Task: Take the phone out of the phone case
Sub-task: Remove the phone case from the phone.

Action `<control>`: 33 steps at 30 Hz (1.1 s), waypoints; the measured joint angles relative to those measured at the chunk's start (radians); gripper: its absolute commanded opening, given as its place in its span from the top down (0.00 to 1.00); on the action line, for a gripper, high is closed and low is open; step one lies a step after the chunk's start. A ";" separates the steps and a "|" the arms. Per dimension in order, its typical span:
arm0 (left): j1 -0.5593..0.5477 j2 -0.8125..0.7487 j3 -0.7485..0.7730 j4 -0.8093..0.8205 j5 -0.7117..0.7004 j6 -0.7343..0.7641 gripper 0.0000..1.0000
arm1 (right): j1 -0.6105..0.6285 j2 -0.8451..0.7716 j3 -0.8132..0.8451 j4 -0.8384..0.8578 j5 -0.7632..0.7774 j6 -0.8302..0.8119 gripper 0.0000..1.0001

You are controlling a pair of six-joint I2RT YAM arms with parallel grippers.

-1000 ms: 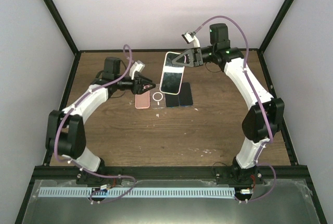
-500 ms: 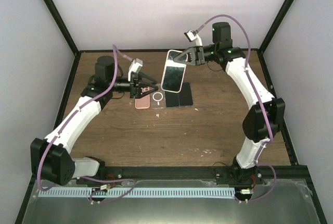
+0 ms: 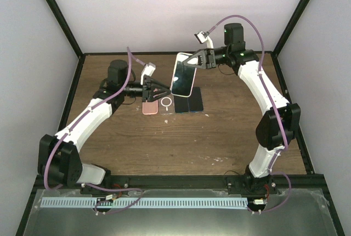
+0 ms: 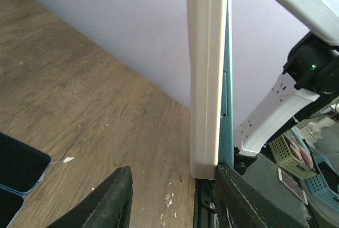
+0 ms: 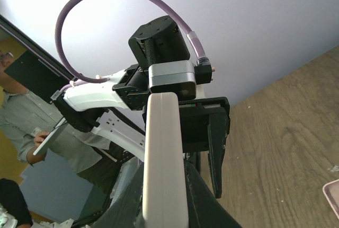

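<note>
Right claw (image 3: 187,62) is clamped on the top end of the phone (image 3: 182,75), holding it off the table (image 3: 137,137) with its face to the camera, slightly tilted. Left claw (image 3: 160,89) is part open, at the phone's lower left corner. On the table below there is a row: pink item (image 3: 149,106), clear case (image 3: 166,103) with a ring, two dark phones (image 3: 188,104).

Left wrist: phone (image 4: 204,74) is edge-on and upright, cream with a thin teal layer (image 4: 228,79) on its right side; can't tell which part is the case. Its lower end sits between the left claw (image 4: 172,196) fingers. The right-hand finger (image 4: 238,201) is just beside the corner, the other finger (image 4: 106,201) well apart. Dark phones (image 4: 18,169) are at lower left, right arm (image 4: 280,106) behind.

Right wrist: phone (image 5: 164,159) is edge-on, rising from between the right claw (image 5: 164,204) fingers, gripped on both sides. Left claw is beyond its far end, one black finger (image 5: 217,148) to the phone's right, not touching. A corner of the pink item (image 5: 331,191) shows at the right edge.
</note>
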 measured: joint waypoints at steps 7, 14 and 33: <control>0.003 0.048 0.007 0.016 -0.023 0.000 0.59 | -0.002 0.000 0.000 -0.009 0.046 -0.040 0.99; 0.001 0.101 0.068 0.006 -0.007 -0.006 0.64 | -0.012 0.000 0.000 -0.098 0.064 -0.181 0.99; -0.043 0.068 0.075 0.260 0.004 -0.191 0.62 | 0.135 0.009 0.000 -0.224 0.076 -0.318 0.99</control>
